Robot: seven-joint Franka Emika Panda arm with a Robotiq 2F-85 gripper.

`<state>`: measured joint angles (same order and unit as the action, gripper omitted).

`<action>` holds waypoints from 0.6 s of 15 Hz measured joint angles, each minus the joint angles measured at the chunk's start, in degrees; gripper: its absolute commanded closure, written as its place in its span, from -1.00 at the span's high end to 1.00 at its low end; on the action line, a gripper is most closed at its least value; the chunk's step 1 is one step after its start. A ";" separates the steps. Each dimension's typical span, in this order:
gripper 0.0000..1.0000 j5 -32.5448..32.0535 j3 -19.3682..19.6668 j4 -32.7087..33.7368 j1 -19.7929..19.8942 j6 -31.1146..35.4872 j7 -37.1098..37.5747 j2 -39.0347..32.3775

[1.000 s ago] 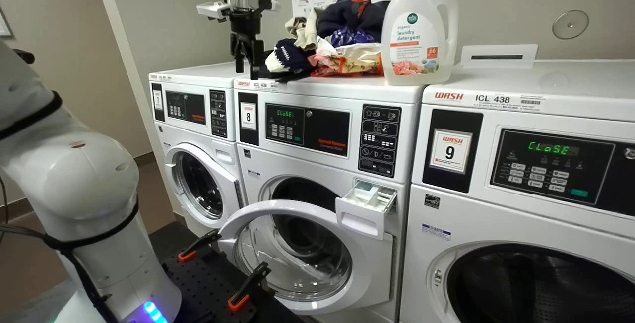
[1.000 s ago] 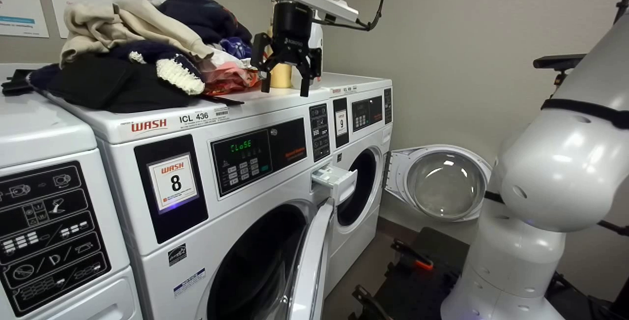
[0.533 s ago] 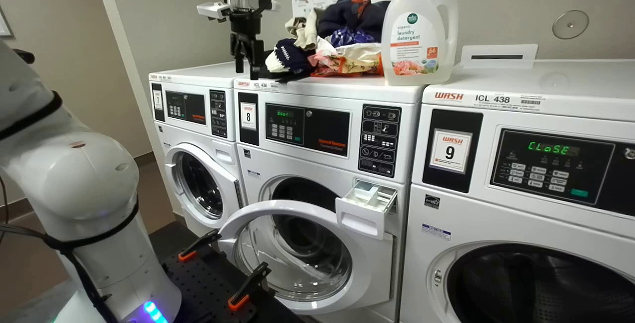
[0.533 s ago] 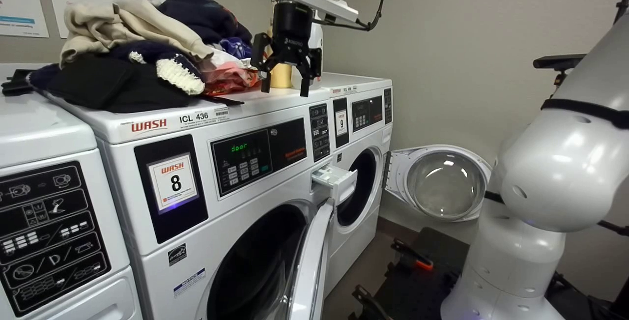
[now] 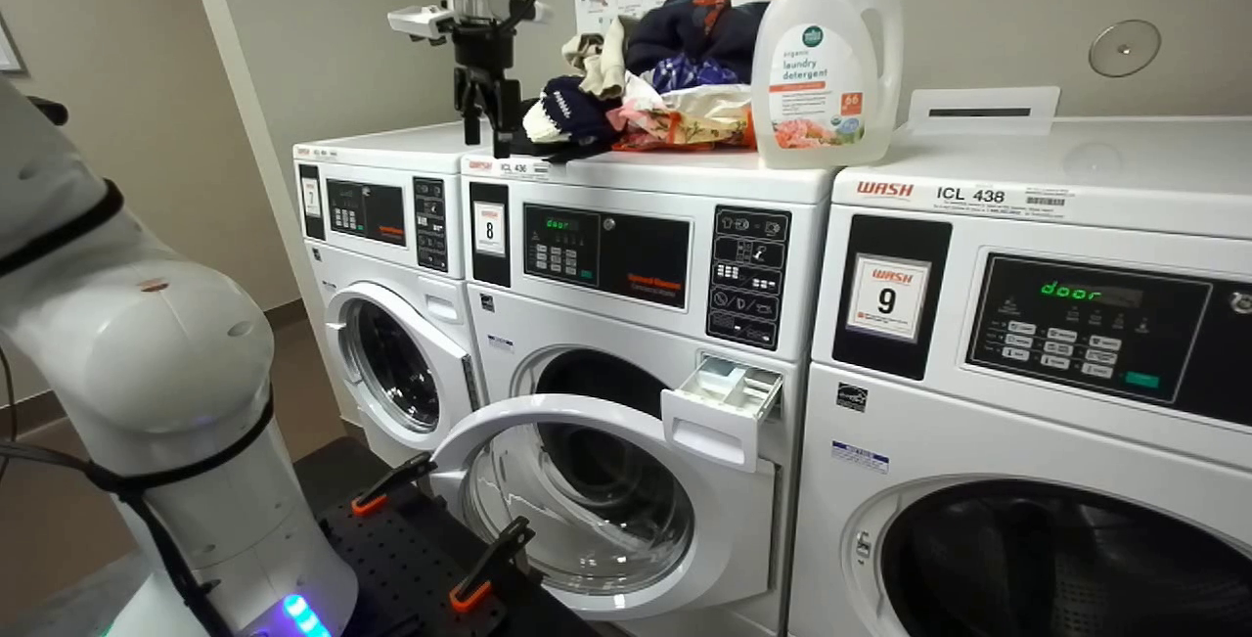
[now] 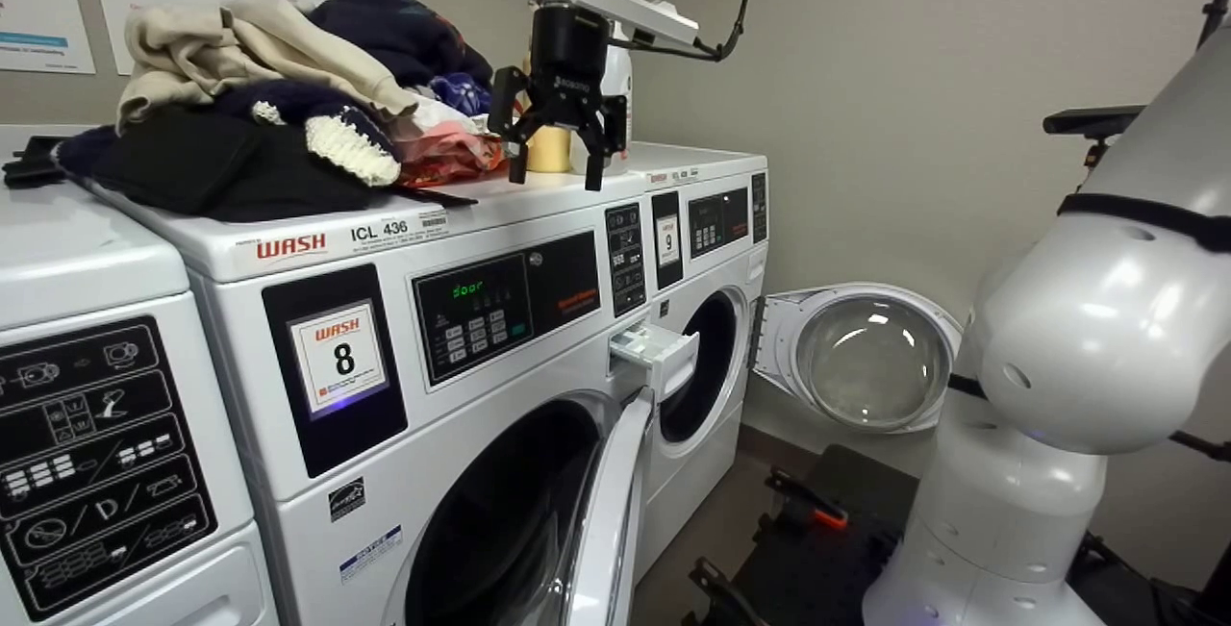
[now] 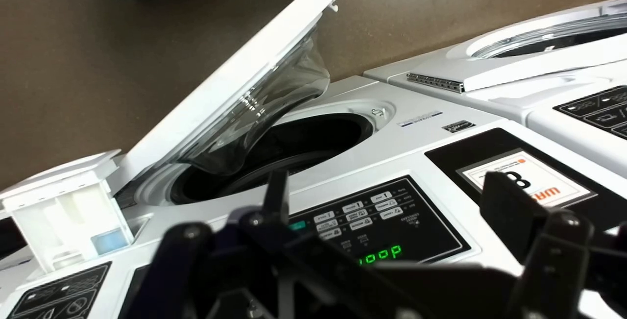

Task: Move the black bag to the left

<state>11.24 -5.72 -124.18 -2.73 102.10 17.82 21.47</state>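
Note:
The black bag [image 6: 207, 164], a flat dark fabric thing, lies on top of washer 8 under a heap of clothes. A black strap-like end [image 6: 34, 164] lies at its far left. Only a low black part of it [image 5: 567, 150] shows in an exterior view. It is out of the wrist view. My gripper [image 6: 556, 176] is open and empty, pointing down, apart from the bag and clothes. In that view it hangs to the right of the heap. The gripper also shows open in an exterior view [image 5: 487, 143] and in the wrist view [image 7: 392, 201], above the washer's control panel.
A beige garment [image 6: 288, 44] and a navy garment [image 6: 394, 30] are piled on the bag. A detergent bottle [image 5: 822, 60] stands on the washer's right end. The detergent drawer [image 5: 724, 412] is pulled out. The round washer door [image 5: 587, 500] hangs open.
My gripper has barely moved in an exterior view. It stays open. The clothes and bag have not moved. Washer displays have changed to "door".

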 measured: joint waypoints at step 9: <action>1.00 -3.74 -4.67 9.58 -1.63 4.90 0.08 -8.93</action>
<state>7.50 -10.38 -114.61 -4.36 107.00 17.89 12.54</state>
